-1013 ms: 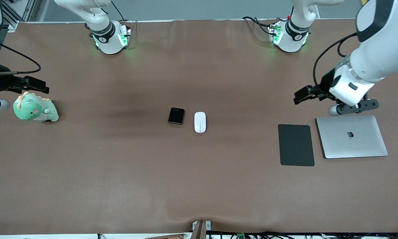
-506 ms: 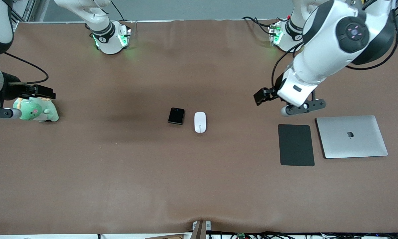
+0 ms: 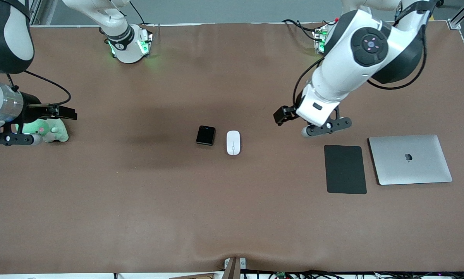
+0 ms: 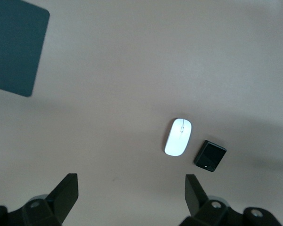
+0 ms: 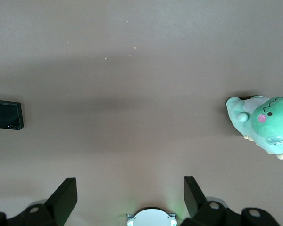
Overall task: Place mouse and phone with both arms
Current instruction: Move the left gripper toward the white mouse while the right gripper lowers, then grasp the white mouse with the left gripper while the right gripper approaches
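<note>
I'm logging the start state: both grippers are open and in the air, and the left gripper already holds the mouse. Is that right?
Not quite. The left gripper is open and empty; the left wrist view shows the mouse lying on the table beside the phone, untouched. The rest stands: the right gripper is open too, up in the air near the plush dinosaur.

plush dinosaur (image 3: 50,131) half hidden by right arm (image 3: 3,104)

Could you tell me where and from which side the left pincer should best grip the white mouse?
Probably from straight above, across the mouse's two long sides at mid-length: it lies flat, and the phone beside it leaves a small gap. The left pincer is open.
</note>
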